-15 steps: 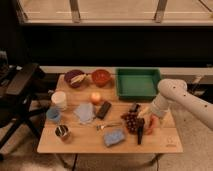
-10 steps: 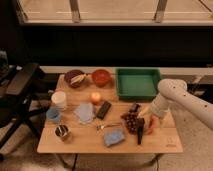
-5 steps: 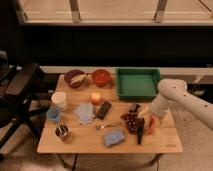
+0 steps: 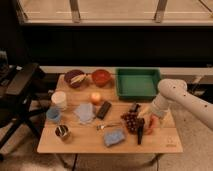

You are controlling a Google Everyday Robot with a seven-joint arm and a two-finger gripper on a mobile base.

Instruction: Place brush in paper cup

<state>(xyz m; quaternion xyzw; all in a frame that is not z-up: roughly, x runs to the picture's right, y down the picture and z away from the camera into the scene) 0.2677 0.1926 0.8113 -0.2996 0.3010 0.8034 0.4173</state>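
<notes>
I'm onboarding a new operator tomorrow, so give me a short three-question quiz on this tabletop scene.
1. True or false: the brush already stands in the paper cup.
2. The gripper is nearest to: A the metal cup, B the grapes, C the dark bowl.
3. Fill in: the tray beside the red bowl is coloured ___.
Key: 1 false; 2 B, the gripper is just beside the grapes and the brush; 3 green.

cam: single, high, angled down | frames: whole table | gripper: table's right side
</notes>
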